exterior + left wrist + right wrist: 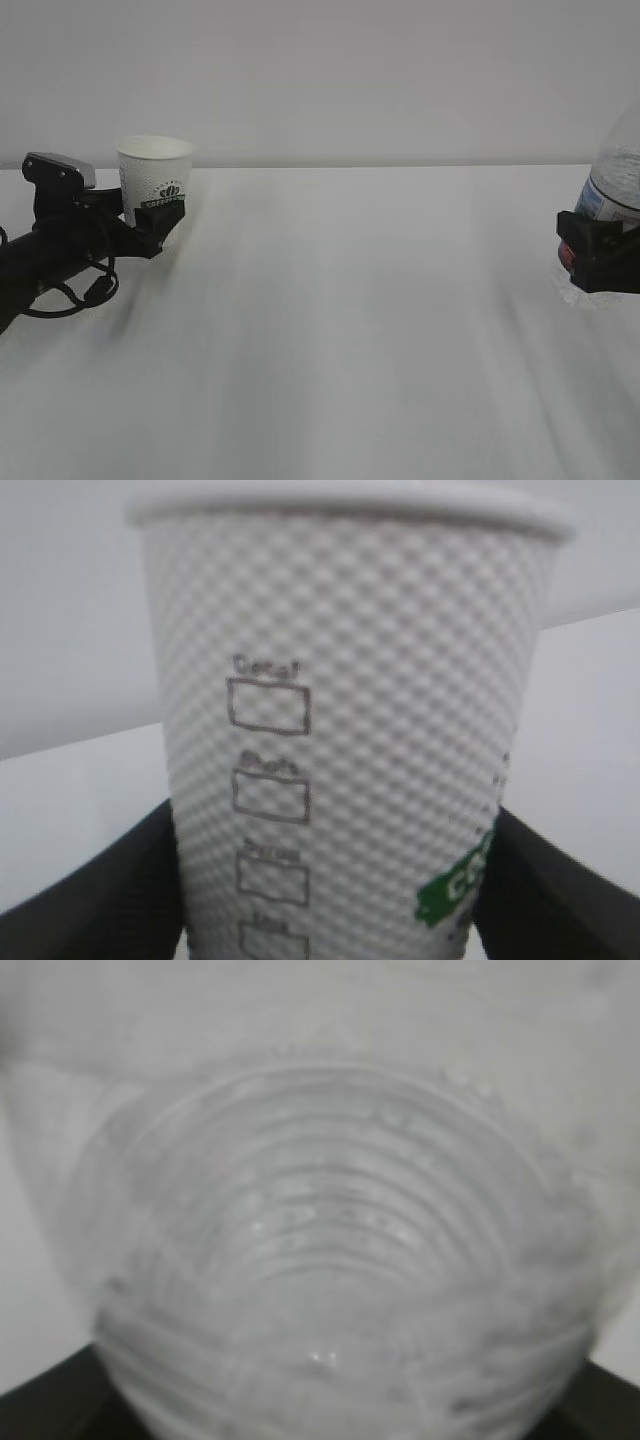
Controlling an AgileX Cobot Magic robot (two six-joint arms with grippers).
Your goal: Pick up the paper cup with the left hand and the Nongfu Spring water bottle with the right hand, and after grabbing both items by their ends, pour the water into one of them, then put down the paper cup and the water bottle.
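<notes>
Grasping step: left claw brackets the paper cup, right claw brackets the Nongfu Spring water bottle; next, pour the water.

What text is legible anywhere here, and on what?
"Decaf": beside the top checkbox on the white dimpled paper cup.
"CO…": white letters on the cup's green banner, cut off by the gripper finger.
Lower checkbox labels: too blurred.
Clear ribbed plastic bottle: label text unreadable.

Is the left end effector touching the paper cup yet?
Touching. In the left wrist view both black fingers press flush against the paper cup, with no gap at either wall.
</notes>
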